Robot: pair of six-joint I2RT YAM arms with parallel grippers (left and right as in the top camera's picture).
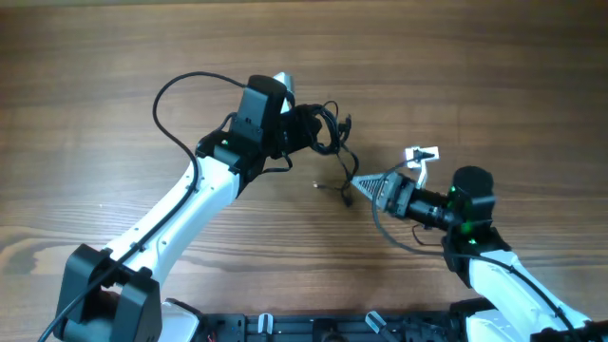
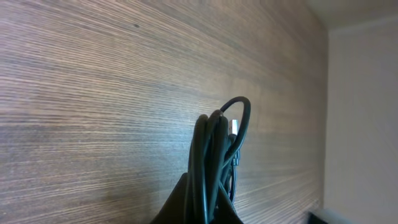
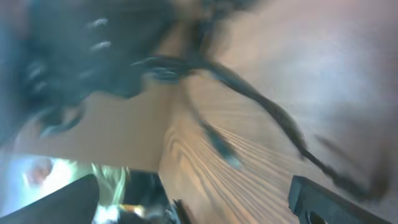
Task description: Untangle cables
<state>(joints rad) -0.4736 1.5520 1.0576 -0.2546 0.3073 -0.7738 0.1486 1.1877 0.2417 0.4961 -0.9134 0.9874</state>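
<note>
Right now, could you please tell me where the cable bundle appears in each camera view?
Overhead: the cable bundle is upper centre, at the tip of the left gripper, with strands hanging toward the lower right.
Left wrist: the bundle is bottom centre, its loops rising from the shut jaws.
Right wrist: the bundle is blurred at upper centre, its strands running down to the lower right.
Shared landmark: the wooden table.

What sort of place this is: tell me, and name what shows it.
Probably a robotics lab bench: a bare wood-grain table, a left arm and right arm based at its near edge, a plain pale wall beside it. The left gripper holds a bundle of cables.
</note>
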